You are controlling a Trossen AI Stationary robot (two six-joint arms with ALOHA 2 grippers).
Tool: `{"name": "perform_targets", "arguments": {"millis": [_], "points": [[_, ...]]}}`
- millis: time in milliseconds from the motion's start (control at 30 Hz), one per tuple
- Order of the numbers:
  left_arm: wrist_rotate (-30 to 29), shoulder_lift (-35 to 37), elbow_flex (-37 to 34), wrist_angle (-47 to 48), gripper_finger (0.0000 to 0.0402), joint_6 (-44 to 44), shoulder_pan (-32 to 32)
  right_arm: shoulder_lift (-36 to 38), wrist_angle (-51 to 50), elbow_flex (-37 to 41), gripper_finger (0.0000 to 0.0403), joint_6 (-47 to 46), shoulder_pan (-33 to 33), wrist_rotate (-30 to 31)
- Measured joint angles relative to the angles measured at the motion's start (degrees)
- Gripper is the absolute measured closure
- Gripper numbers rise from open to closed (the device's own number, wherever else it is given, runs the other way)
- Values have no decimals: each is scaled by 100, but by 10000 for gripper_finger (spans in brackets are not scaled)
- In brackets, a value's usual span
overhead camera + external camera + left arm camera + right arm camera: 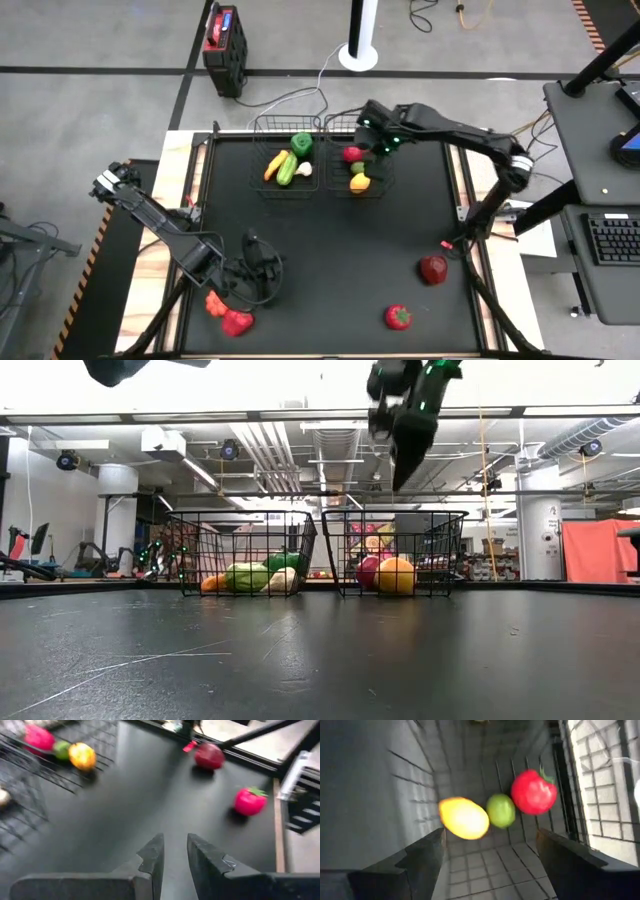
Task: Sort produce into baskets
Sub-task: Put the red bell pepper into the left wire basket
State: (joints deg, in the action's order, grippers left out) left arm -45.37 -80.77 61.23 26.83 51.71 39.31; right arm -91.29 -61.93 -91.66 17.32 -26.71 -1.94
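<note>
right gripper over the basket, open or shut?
Open. The right gripper hangs over the right basket with its fingers spread and nothing between them; a lemon, a lime and a red piece lie below.
</note>
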Motion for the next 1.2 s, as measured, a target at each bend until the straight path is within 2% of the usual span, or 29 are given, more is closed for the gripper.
{"name": "perform_targets", "arguments": {"millis": [100, 267, 433, 600, 700, 967, 1067, 1200], "points": [[491, 2, 128, 18, 333, 161, 0, 399, 19, 29, 111, -300, 318, -3], [1699, -102, 359, 191, 333, 739, 19, 945, 141, 123, 119, -778, 978, -1], [2416, -556, 930, 1140, 344, 1757, 239, 1306, 278, 294, 125, -1283, 1617, 47], [2707, -1289, 1864, 2697, 361, 2820, 593, 1512, 367, 478, 129, -1656, 2088, 45], [3046, -1770, 2468, 3310, 366, 3364, 782, 1582, 415, 564, 128, -1835, 2311, 51], [3524, -2990, 4039, 4549, 368, 4032, 1246, 1541, 714, 897, 136, -2044, 2739, 51], [3922, -3367, 4447, 5165, 368, 4403, 1332, 1451, 708, 977, 138, -2065, 2838, 53], [4037, -3727, 4768, 6008, 368, 4725, 1416, 1421, 877, 1131, 138, -2129, 2928, 51]]}}
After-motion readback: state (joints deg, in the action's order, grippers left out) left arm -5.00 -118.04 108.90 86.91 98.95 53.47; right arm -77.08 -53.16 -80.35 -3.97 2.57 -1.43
